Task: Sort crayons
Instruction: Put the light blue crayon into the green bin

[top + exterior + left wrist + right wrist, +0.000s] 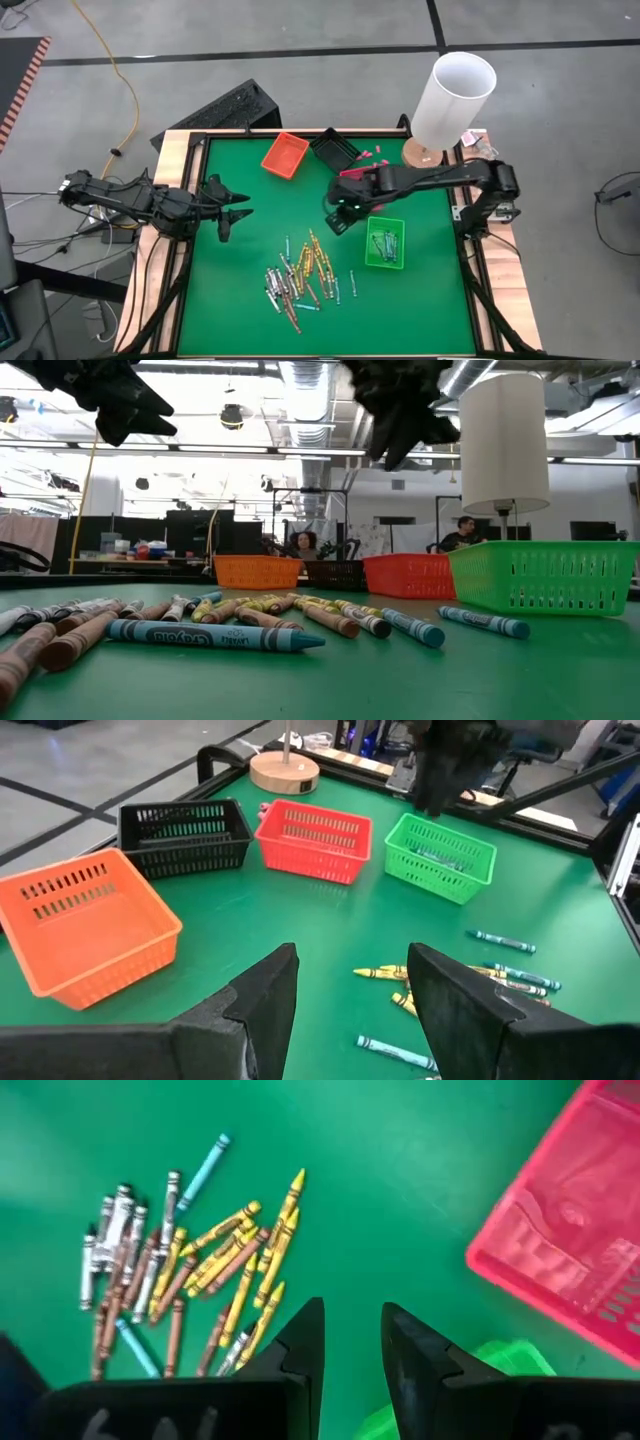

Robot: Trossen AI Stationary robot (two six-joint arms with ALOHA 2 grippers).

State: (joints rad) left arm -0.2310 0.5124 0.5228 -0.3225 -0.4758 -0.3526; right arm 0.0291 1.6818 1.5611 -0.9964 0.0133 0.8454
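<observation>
Several crayons [300,280] in light blue, yellow, grey and brown lie loose in a pile on the green table, toward its near middle; they also show in the right wrist view [200,1270]. A few blue crayons lie in the green tray [385,242]. My right gripper [352,1315] hangs above the table between the pile and the red tray [570,1260], fingers pointing steeply down, open with nothing between them. My left gripper [352,960] hovers open and empty over the table's left part [235,212], well away from the pile.
An orange tray [285,155] and a black tray [333,148] stand along the far edge, the red tray [315,840] next to them. Tiny pink bits [370,155] lie near the black tray. A white lamp [455,100] stands at the far right corner.
</observation>
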